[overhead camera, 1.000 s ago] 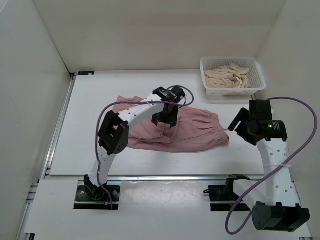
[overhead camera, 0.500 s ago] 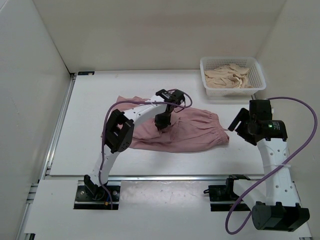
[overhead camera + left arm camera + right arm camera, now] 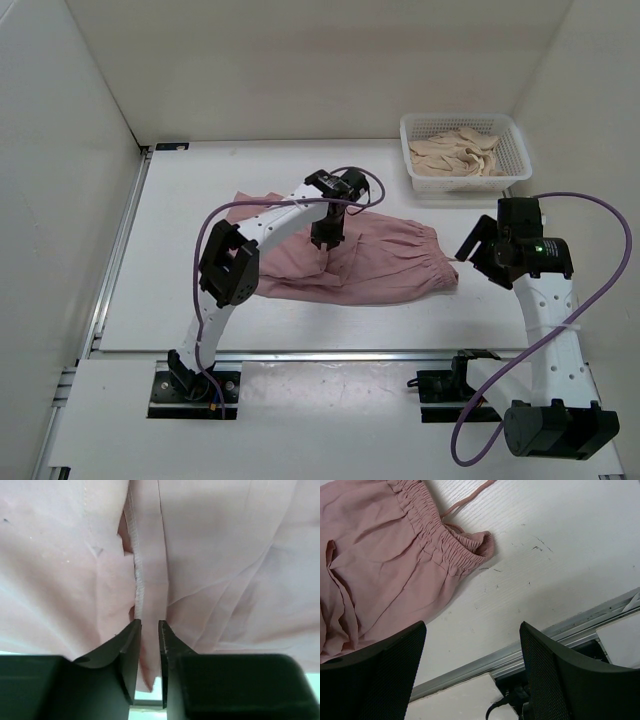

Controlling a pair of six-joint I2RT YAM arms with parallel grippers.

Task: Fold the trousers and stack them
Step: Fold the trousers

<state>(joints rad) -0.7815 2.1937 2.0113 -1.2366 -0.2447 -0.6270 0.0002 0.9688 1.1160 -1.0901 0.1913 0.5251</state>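
Left fingers (image 3: pixel 326 238) are changing state: wide open a second ago, then down onto the cloth, now nearly closed and coming back up a touch with a pinched fold of the trousers (image 3: pixel 395 268). In the wrist view they're clamping a stitched hem, with only a sliver of gap between them. Right fingers (image 3: pixel 470 247) aren't moving. They're hanging wide apart, holding nothing, over bare desk (image 3: pixel 190 200) just beside the gathered waistband. Trousers are lying mid-desk, waistband to the right, drawstring (image 3: pixel 470 497) trailing on the desk. Basket (image 3: pixel 518 168) of beige cloth is sitting in the far right corner, apart from the trousers. Bare desk is showing left of and beyond the trousers. Near-edge rail (image 3: pixel 485 667) is running close under the right fingers.
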